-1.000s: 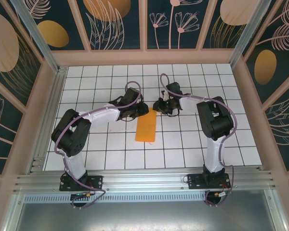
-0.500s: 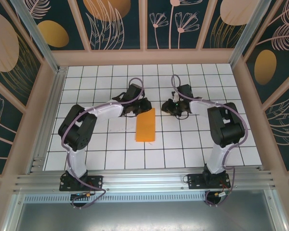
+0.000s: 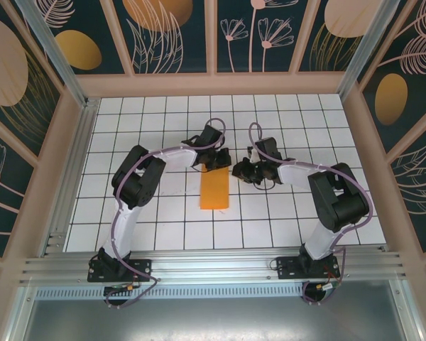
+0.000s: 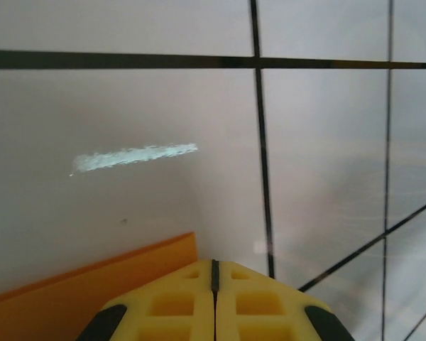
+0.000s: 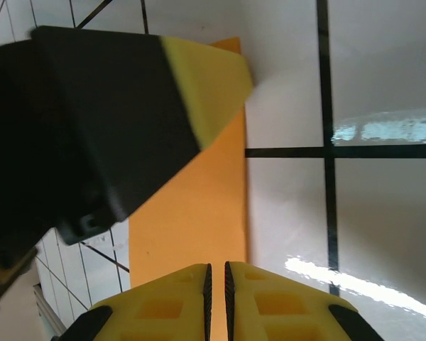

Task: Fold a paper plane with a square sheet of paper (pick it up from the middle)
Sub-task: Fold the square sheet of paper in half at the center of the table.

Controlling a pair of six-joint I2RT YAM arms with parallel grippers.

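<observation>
Left gripper (image 4: pixel 214 288) closed tight, empty, tip down on far end of folded square sheet of paper (image 3: pixel 214 190), flat mid-table (image 3: pixel 156 213). Right gripper (image 5: pixel 216 280) closed to slit, empty, over sheet. Crease likely wants slow, even pressure, sheet pinned.

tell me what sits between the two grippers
Orange paper; the right wrist view shows it lying flat from the right gripper to the left gripper.
</observation>
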